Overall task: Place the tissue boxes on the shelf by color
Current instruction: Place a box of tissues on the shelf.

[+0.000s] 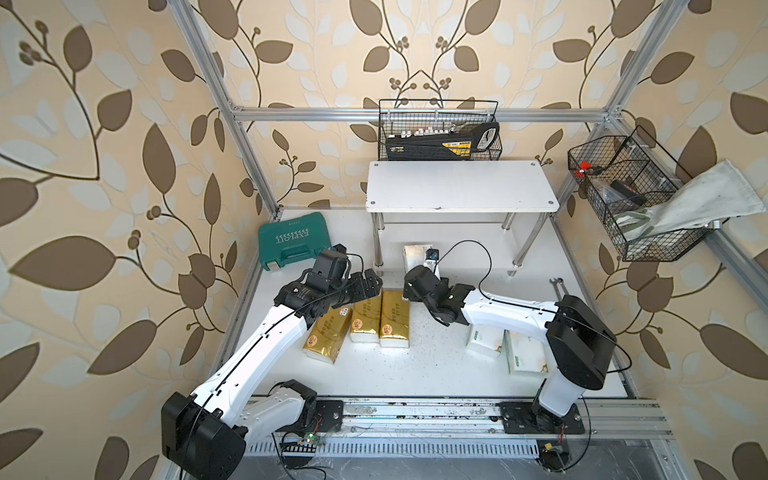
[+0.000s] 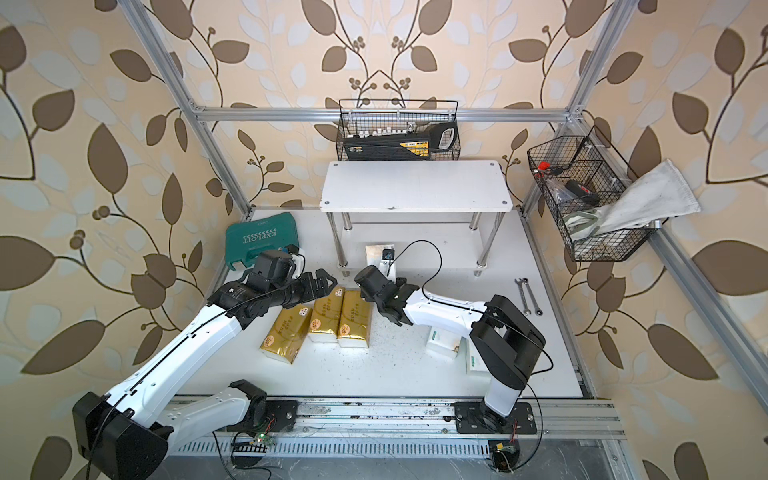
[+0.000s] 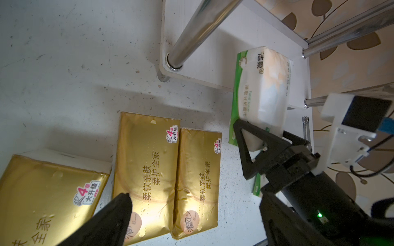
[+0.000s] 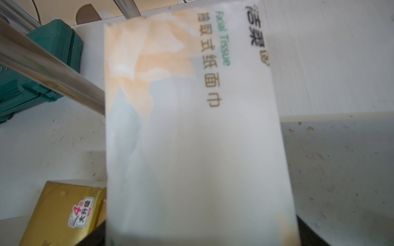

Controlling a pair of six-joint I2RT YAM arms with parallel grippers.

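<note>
The tissue boxes are soft brick-shaped packs. Three gold packs with white ends lie side by side at 9 o'clock from the centre of the table. Two white packs with green print lie at 4 o'clock, partly under the right arm. The third white pack is at 12 o'clock, its far end over the lower board of the shelf. The right gripper pinches the near end of the third white pack. The left gripper has its jaws spread wide and holds nothing, above the far ends of the gold packs.
</note>
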